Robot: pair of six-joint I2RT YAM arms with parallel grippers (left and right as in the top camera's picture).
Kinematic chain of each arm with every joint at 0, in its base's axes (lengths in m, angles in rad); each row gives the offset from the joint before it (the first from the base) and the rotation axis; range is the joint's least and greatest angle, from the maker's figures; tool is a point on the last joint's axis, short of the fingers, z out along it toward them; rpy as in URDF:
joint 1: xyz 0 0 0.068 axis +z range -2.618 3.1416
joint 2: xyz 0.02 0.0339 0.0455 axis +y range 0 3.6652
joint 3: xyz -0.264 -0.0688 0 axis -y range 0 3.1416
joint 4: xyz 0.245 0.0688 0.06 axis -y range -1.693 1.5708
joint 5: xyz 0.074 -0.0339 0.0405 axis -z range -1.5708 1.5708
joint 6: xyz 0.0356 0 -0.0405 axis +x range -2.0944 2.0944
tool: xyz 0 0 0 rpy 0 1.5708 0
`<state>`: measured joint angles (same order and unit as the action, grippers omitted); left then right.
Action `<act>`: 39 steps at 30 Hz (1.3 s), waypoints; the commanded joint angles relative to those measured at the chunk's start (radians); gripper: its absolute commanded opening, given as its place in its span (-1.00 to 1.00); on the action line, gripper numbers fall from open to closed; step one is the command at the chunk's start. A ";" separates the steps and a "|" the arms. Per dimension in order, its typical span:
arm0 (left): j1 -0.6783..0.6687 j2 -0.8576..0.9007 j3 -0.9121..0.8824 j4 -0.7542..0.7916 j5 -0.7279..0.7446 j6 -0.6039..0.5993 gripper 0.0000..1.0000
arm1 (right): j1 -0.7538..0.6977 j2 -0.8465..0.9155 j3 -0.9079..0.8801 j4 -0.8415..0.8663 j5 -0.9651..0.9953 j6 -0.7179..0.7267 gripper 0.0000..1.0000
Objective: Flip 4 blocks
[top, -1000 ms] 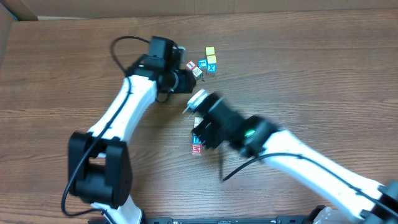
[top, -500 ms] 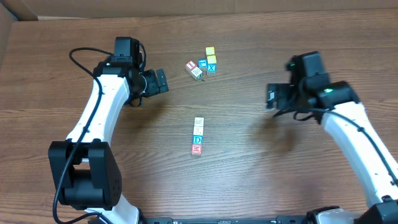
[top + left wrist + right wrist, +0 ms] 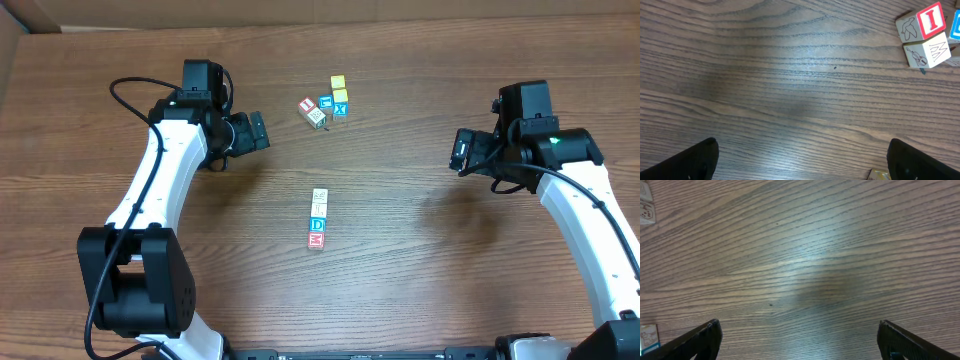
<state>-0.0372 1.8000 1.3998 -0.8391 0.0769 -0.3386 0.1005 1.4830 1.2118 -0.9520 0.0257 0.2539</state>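
Observation:
The blocks lie in a short line at the table's middle: a cream-faced block (image 3: 320, 196) at the far end, another cream-faced one below it, then a blue-faced one showing "D" (image 3: 318, 224), and a red "M" block (image 3: 317, 240) at the near end. My left gripper (image 3: 255, 131) (image 3: 802, 167) hovers open far up-left of the line, nothing between its fingers. Well to the right of the line, my right gripper (image 3: 462, 152) (image 3: 802, 345) is open and empty over bare wood.
A cluster of other cubes sits at the back: a red "I" cube (image 3: 307, 105) (image 3: 930, 20), a cream picture cube (image 3: 317, 117) (image 3: 927, 50), a blue cube (image 3: 326, 103), two yellow cubes (image 3: 339, 89) and a blue "X" cube (image 3: 341, 109). Cube edges (image 3: 645, 207) show at the right wrist view's left border.
The right arm has swung from the line of blocks out to the right. The left arm has drawn back left from the back cluster. Both grippers have opened wide.

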 commanded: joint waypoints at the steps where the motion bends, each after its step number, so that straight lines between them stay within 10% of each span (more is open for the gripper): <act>1: 0.004 -0.005 0.010 0.002 -0.010 -0.013 1.00 | -0.001 -0.001 0.012 0.004 -0.005 0.008 1.00; 28: 0.004 -0.005 0.010 0.002 -0.010 -0.013 0.99 | -0.001 -0.016 0.010 0.003 -0.004 0.008 1.00; 39: 0.004 -0.005 0.010 0.002 -0.010 -0.013 0.99 | 0.000 -0.424 -0.013 0.003 -0.005 0.008 1.00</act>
<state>-0.0372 1.8000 1.3998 -0.8387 0.0765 -0.3386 0.1005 1.1637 1.1965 -0.9524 0.0246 0.2588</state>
